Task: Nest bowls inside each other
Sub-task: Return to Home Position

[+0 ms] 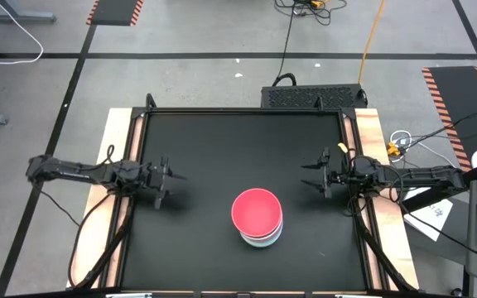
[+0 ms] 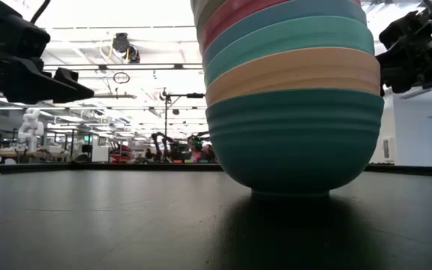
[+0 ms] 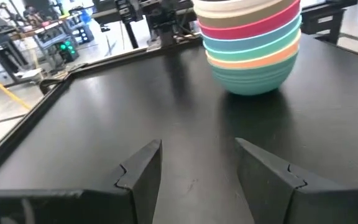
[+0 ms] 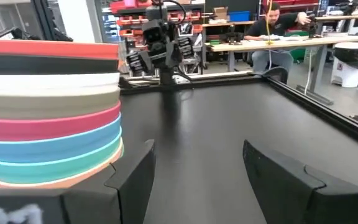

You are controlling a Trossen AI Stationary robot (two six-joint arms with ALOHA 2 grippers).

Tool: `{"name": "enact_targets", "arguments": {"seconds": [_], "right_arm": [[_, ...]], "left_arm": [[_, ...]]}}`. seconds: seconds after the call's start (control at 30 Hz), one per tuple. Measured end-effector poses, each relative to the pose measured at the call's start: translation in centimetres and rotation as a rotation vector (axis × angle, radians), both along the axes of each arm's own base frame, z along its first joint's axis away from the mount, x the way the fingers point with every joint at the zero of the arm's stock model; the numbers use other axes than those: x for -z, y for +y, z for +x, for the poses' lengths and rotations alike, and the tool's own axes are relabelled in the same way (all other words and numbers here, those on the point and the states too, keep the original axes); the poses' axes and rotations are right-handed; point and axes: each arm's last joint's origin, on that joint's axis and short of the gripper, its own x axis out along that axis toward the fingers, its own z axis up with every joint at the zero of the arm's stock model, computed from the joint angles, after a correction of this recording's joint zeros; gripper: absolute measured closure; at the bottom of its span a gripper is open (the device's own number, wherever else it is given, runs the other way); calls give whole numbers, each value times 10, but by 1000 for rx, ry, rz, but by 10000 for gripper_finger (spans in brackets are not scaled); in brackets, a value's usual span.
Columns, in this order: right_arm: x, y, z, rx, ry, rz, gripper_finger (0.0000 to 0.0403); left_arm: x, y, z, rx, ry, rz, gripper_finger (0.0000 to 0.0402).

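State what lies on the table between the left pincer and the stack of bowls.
Nothing: only bare black table top separates the left pincer from the stack of bowls, as the high view and left wrist view show.

I read the stack of small round plastic bowls [image 1: 257,217] bottom up: teal-green bowl [image 3: 250,78], peach bowl [image 4: 61,178], cyan bowl [image 4: 48,164], blue bowl [image 4: 48,146], magenta bowl [image 4: 48,127], taupe bowl [image 4: 48,103], white bowl [image 4: 48,82], black bowl [image 4: 48,63], red bowl [image 4: 48,48] topmost. The flat tabletop [image 1: 222,149] is black, edged in pale wood.

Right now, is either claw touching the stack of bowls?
No: from above, the left claw and the right claw sit open off to either side of the stack of bowls, touching nothing.
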Motion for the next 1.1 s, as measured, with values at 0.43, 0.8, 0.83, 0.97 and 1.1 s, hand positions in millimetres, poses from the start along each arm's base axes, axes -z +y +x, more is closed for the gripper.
{"name": "enact_targets", "arguments": {"seconds": [0.43,0.8,0.83,0.97,1.1], "right_arm": [[-9,12,0,-219,-97,-1,167],[-11,13,0,-225,-113,-23,167],[-11,13,0,-225,-113,-18,167],[-11,13,0,-229,-113,-15,167],[-11,13,0,-230,-112,-14,167]], "left_arm": [[0,-10,-1,29,-3,-24,201],[-3,-11,-1,45,-20,-66,201],[-3,-11,-1,48,-22,-60,201],[-3,-11,-1,47,-21,-71,201],[-3,-11,-1,49,-21,-63,201]]}}
